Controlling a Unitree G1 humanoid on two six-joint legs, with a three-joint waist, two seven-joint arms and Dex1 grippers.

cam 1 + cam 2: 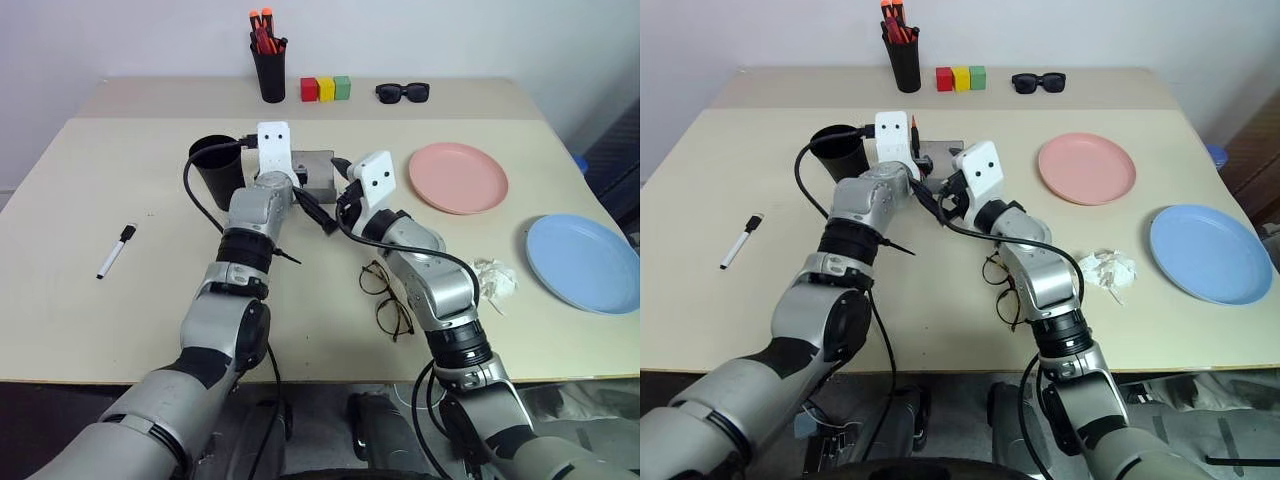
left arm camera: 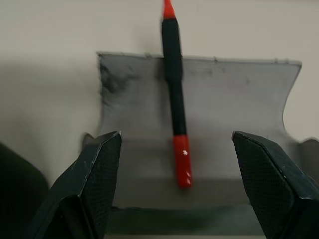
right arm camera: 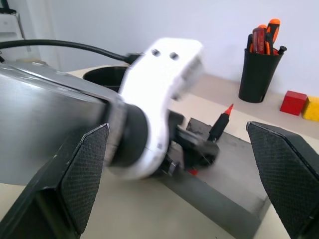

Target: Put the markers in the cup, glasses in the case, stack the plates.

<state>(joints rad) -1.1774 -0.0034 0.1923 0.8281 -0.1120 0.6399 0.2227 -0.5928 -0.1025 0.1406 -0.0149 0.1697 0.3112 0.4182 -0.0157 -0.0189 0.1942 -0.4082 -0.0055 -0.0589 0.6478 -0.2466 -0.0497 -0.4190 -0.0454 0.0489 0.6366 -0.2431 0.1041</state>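
Observation:
A red marker with a black part (image 2: 175, 99) lies slanted across the open grey case (image 2: 229, 104), its red tip poking past the far edge. My left gripper (image 2: 175, 142) is open over the case, one finger on each side of that marker, touching neither side. The right gripper (image 3: 177, 128) is open just right of the left one, near the case (image 1: 318, 168). The black cup (image 1: 213, 167) stands left of the case. The white marker (image 1: 116, 250) lies at the left. The glasses (image 1: 386, 297) lie near the front. The pink plate (image 1: 458, 177) and blue plate (image 1: 585, 262) sit apart at the right.
A black pen holder with orange-red pens (image 1: 268, 60), three coloured blocks (image 1: 325, 88) and black sunglasses (image 1: 403, 92) line the back of the table. A crumpled white tissue (image 1: 497, 279) lies between the glasses and the blue plate.

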